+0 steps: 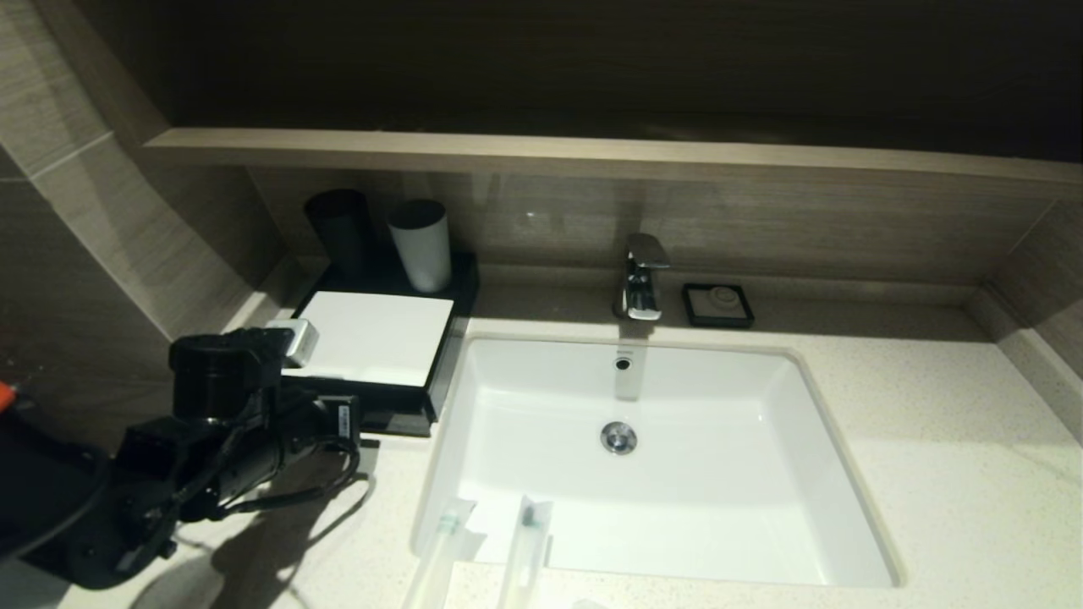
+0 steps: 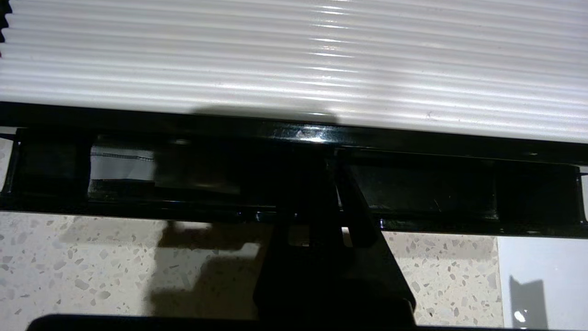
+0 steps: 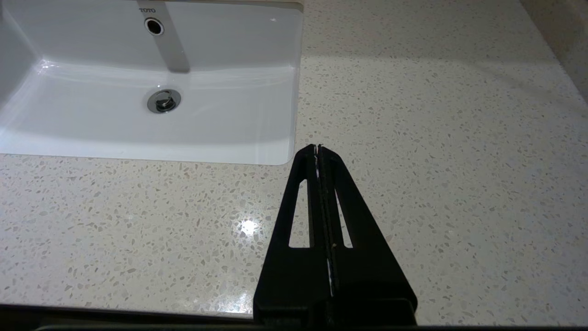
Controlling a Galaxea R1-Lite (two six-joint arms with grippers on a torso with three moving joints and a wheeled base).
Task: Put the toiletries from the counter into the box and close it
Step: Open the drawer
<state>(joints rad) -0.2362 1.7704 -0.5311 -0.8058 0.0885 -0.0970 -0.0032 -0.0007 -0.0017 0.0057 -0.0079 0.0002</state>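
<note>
Black cup (image 1: pixel 340 228) and white cup (image 1: pixel 420 244): upright, side by side, upper left of frame. Chrome tap (image 1: pixel 643 277): centre, behind white basin (image 1: pixel 761 474). Soap dish (image 1: pixel 717 304): just right of tap.

The head view looks down over the worktop (image 1: pixel 931 440) and basin (image 1: pixel 677 474). The left wrist view sits close against the box (image 2: pixel 294 59); the right wrist view shares the basin.

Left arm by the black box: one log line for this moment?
left gripper: shut, at box drawer front | packets: on counter | right gripper: shut, idle
</note>
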